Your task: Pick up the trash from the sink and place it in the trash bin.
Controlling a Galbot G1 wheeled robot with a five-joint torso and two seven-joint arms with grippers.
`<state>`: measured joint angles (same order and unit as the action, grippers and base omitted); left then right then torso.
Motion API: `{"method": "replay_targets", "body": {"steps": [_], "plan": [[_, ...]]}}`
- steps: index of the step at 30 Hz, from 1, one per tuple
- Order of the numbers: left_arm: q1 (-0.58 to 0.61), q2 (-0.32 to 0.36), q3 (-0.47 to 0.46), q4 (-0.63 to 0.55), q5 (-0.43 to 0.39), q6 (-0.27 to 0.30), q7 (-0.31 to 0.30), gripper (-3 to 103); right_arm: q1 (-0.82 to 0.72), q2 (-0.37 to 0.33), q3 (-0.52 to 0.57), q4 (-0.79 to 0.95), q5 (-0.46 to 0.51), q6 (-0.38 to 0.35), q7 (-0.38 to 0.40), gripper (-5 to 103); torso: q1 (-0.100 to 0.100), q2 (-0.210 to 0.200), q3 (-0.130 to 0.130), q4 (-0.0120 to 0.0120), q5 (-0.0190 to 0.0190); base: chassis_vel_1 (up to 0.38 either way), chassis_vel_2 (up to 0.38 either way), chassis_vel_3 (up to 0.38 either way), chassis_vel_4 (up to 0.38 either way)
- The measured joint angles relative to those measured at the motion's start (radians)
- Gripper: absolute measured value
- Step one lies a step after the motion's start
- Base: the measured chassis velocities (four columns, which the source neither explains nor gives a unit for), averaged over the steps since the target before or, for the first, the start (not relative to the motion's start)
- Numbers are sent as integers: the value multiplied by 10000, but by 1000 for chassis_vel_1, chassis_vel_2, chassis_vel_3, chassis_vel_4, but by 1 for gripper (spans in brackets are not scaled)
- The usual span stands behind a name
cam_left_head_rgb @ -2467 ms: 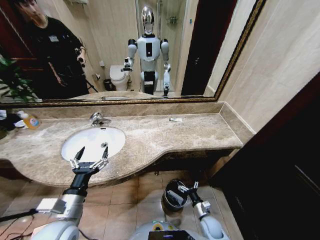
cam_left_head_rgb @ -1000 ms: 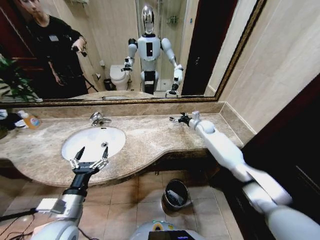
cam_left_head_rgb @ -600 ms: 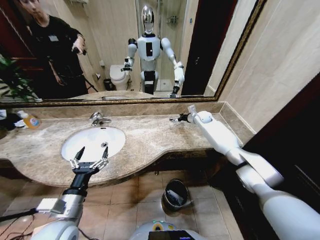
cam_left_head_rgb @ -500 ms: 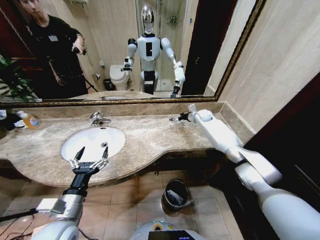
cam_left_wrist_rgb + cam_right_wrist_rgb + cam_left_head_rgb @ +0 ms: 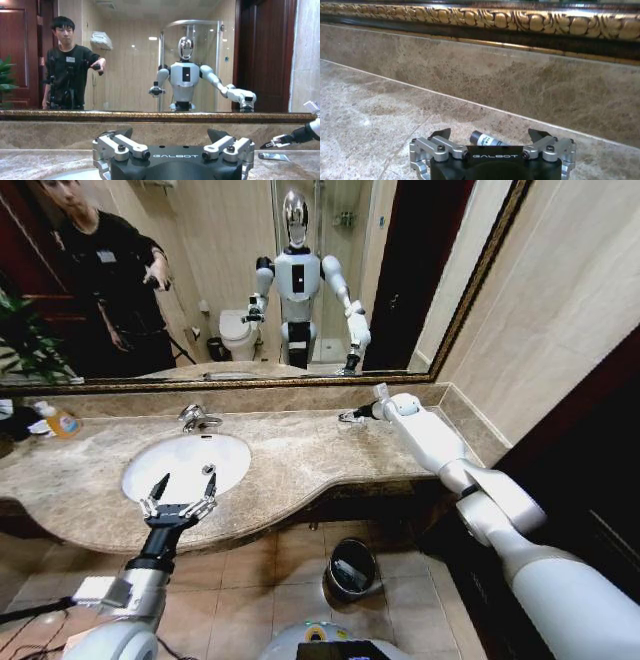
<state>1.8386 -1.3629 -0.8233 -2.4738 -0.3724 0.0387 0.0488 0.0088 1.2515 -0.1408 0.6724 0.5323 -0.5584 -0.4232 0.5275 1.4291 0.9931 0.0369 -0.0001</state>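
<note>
The right gripper (image 5: 490,139), jaws spread open, hovers low over the beige-brown marble counter (image 5: 300,455) by the backsplash; a small white tube with a dark cap (image 5: 486,140) lies on the stone between its fingertips, ungripped. The left gripper (image 5: 180,493) hangs open above the white oval sink (image 5: 186,464); the small round black trash bin (image 5: 352,568) stands on the floor below.

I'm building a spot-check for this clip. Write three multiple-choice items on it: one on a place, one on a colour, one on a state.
1. Where does the small tube lie?
A. in the sink
B. on the counter by the back wall
C. in the trash bin

2. What colour is the trash bin?
A. black
B. white
C. red

3. How do the right gripper fingers stand?
A. shut on the tube
B. open, one on each side of the tube
C. shut, empty

Answers:
1 B, the right wrist view shows it on marble below the backsplash.
2 A, dark bin on the floor.
3 B, fingers apart in the right wrist view.
</note>
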Motion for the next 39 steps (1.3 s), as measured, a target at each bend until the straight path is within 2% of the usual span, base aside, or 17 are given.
{"method": "replay_targets", "body": {"steps": [6,10,13,28,39], "plan": [[0,0,0,0,0,0,0,100,-72,54,27,-166,-157,127,-128,100,0,0,0,0,0,0,0,0,0],[0,0,0,0,0,0,0,100,-48,109,-2,-542,-736,435,-558,100,0,0,0,-1,2,0,0,0,0],[0,0,0,0,0,0,0,100,99,184,50,-1098,-1372,962,-1039,100,0,0,0,-1,0,0,0,0,0],[0,0,0,0,0,0,0,100,0,226,305,-1003,-1129,973,-1028,100,1,0,0,-1,1,0,0,0,0],[0,0,0,0,0,0,0,100,-58,348,393,-1165,-1361,1040,-964,100,0,0,0,-1,0,0,0,0,0]]}}
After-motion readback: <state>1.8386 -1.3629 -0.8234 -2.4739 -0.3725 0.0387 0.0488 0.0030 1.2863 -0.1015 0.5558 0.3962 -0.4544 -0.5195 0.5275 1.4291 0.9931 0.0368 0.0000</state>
